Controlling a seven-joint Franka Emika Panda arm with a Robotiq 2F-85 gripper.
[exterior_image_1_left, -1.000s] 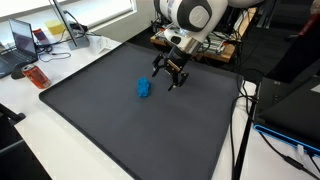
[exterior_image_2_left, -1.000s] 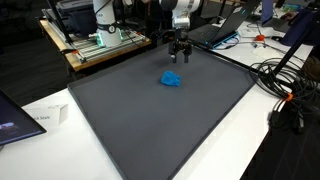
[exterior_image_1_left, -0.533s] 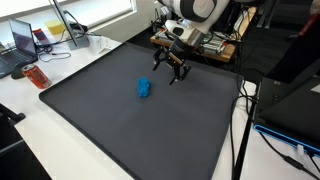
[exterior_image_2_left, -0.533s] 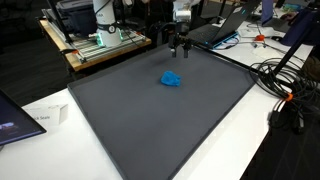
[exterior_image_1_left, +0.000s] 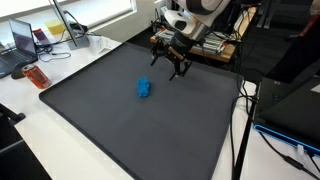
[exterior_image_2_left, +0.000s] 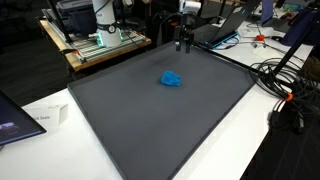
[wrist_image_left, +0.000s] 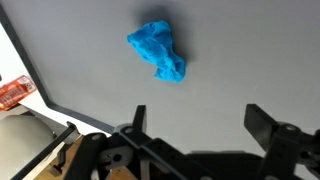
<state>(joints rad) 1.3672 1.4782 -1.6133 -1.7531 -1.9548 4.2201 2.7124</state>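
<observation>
A robot arm's claw (exterior_image_1_left: 167, 67) hangs above the far edge of a large dark grey mat (exterior_image_1_left: 120, 130) that covers most of a white table (exterior_image_1_left: 30, 112). Its two black fingers (wrist_image_left: 262, 122) stand wide apart with nothing between them, so the claw is open and empty. It is lifted clear of the mat and touches nothing.

A crumpled blue cloth (exterior_image_1_left: 144, 89) lies on the mat, bunched into a small lump rather than spread flat. In both exterior views it sits in the far half of the mat, near the claw but apart from it and a little closer to the mat's middle. The wrist view looks down past the fingers and shows the cloth (wrist_image_left: 157, 50) lying ahead of the fingertips (bare mat shows between them and the cloth).

As for progress, by my reading the cloth rests loose on the mat and is not gripped, lifted or touched. The arm stands off from it with the claw spread.

Around the mat there is a red-orange can (exterior_image_1_left: 36, 76) and an open laptop (exterior_image_1_left: 22, 40) on the white table at one side, and a tangle of cables (exterior_image_2_left: 285, 85) at another edge.
</observation>
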